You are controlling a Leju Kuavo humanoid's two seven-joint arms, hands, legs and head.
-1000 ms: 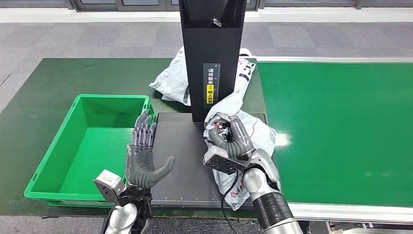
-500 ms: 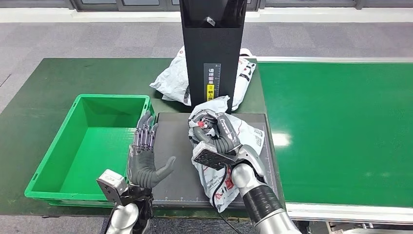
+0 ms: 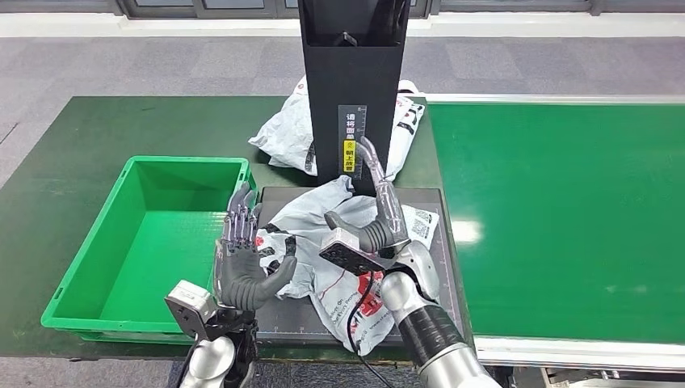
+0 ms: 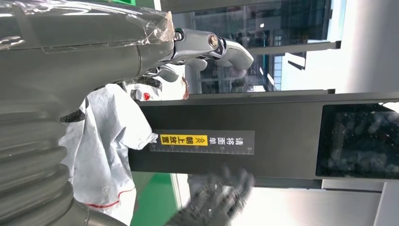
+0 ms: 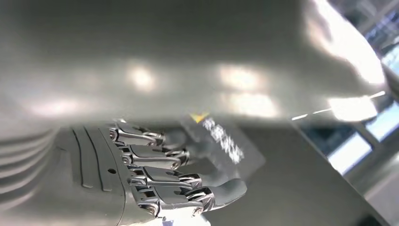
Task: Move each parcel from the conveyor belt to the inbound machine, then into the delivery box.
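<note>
A white-grey parcel bag lies spread across the black platform of the inbound machine. My right hand is over the bag's right part, fingers stretched out toward the machine's column and holding nothing. My left hand stands palm facing away at the platform's left edge with fingers apart, its thumb touching the bag's left edge. In the left wrist view the bag hangs beside the column. The right wrist view has the right hand under a blurred grey surface.
A green delivery box stands left of the platform. A second white parcel lies behind the machine's column. The green conveyor belt runs along the right, its metal rail at the front.
My right hand carried the bunched bag left over the platform and let go, its fingers now straight. The bag has spread flat and reaches my left thumb. The left hand stayed in place.
</note>
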